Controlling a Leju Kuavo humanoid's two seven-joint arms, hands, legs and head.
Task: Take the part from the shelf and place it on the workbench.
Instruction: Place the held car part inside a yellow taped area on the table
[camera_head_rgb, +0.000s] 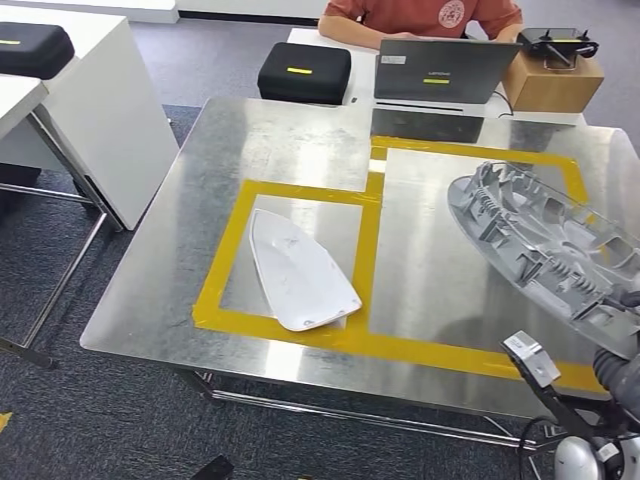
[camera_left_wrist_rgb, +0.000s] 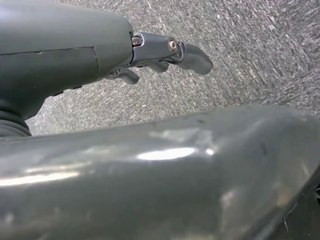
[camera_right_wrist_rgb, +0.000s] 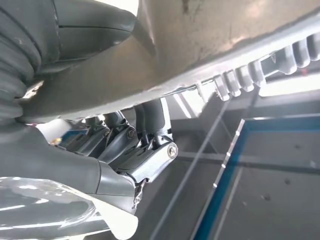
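The right hand (camera_head_rgb: 623, 300) grips the grey part (camera_head_rgb: 547, 245) by its near edge, tilted above the tabletop (camera_head_rgb: 302, 150), long axis toward ten o'clock; the left hand (camera_left_wrist_rgb: 166, 55) hangs empty, fingers loosely apart.

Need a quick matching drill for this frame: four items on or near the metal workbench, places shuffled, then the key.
1. white curved plastic panel
2. grey ribbed round part
3. dark grey open laptop
4. black zipped case

A. held in the right hand, above the bench's right side
B. lying inside the left yellow-tape rectangle
C. on the white table, left of the laptop
D. in front of the seated person

Pairs: 1-B, 2-A, 3-D, 4-C
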